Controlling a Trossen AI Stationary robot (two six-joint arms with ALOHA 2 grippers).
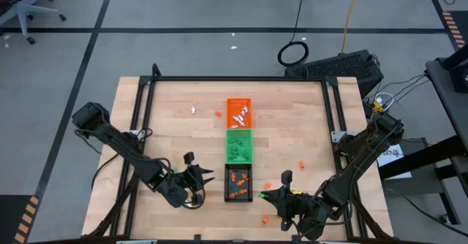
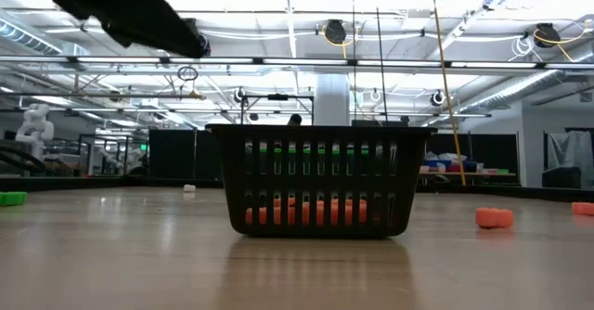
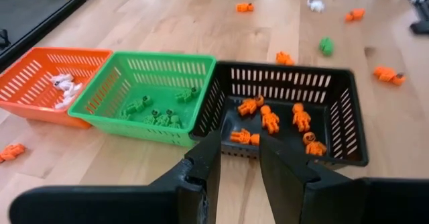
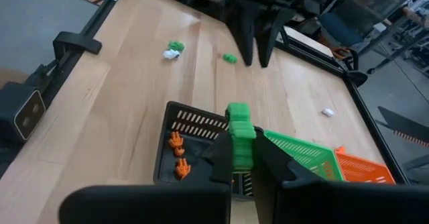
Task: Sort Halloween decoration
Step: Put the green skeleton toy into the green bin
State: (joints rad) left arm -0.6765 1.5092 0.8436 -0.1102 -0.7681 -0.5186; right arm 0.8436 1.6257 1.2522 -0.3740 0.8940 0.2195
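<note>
the right claw (image 4: 242, 158) is clamping a green trinket (image 4: 240, 135), its long axis running along the fingers and its free end pointing out past their tips, just right of the black tray (image 1: 239, 182) near the worktop's (image 1: 175, 134) front edge. the left claw (image 3: 236, 167) is hovering on the other side of that tray, fingers a little apart and holding nothing. the orange tray (image 1: 239, 113), green tray (image 1: 239, 146) and black tray are sitting in a row down the worktop's middle, holding white, green and orange trinkets. loose orange trinkets (image 1: 300, 165) are lying towards the front right corner, and one white piece (image 1: 194, 110) is lying near the back edge.
</note>
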